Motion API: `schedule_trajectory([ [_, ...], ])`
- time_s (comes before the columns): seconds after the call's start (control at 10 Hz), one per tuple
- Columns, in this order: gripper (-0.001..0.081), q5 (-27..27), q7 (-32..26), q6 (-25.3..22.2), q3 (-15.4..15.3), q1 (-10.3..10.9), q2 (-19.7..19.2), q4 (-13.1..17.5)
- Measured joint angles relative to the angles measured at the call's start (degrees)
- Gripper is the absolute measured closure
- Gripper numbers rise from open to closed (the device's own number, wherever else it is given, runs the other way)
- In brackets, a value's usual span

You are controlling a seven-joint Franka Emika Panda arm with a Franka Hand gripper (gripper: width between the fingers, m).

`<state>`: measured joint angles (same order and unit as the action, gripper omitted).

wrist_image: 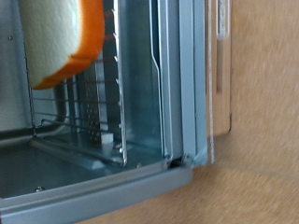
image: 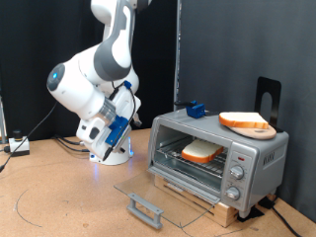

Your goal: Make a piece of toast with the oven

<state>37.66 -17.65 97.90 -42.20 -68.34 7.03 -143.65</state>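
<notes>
Toast: the piece of toast (image: 201,152) lies flat on the wire rack (image: 195,164) inside the oven, toward the exterior view's right half of the cavity. Its face is pale cream and its crust golden-brown; in the wrist view (wrist_image: 58,37) it fills one corner as a soft cream slab with an orange-brown rim.
Oven: the oven (image: 259,156) is a boxy silver unit on a wooden board (image: 202,197), with round knobs (image: 236,172) down the panel on the exterior view's right.
Door: the glass door (image: 163,197) is swung fully down, its grey bar handle (image: 145,207) lowest.
On top: a cream slice with an orange-brown crust (image: 246,121) rests on a round wooden board on the oven roof.
Gripper: at the end of the arm in the exterior view, fully open.
</notes>
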Motion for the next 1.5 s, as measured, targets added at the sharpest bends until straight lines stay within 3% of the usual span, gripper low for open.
schedule_trajectory([
  [0.4,-0.0003,-3.39,2.15,10.11,0.69,-0.22,-11.47,1.20],
  [0.6,-0.0003,-7.22,3.39,12.44,2.34,-0.19,-16.52,3.05],
  [1.1,-0.0003,-14.94,3.54,13.92,8.04,-0.18,-26.49,10.40],
  [1.5,-0.0003,-18.61,4.49,13.47,9.26,0.84,-32.81,13.37],
])
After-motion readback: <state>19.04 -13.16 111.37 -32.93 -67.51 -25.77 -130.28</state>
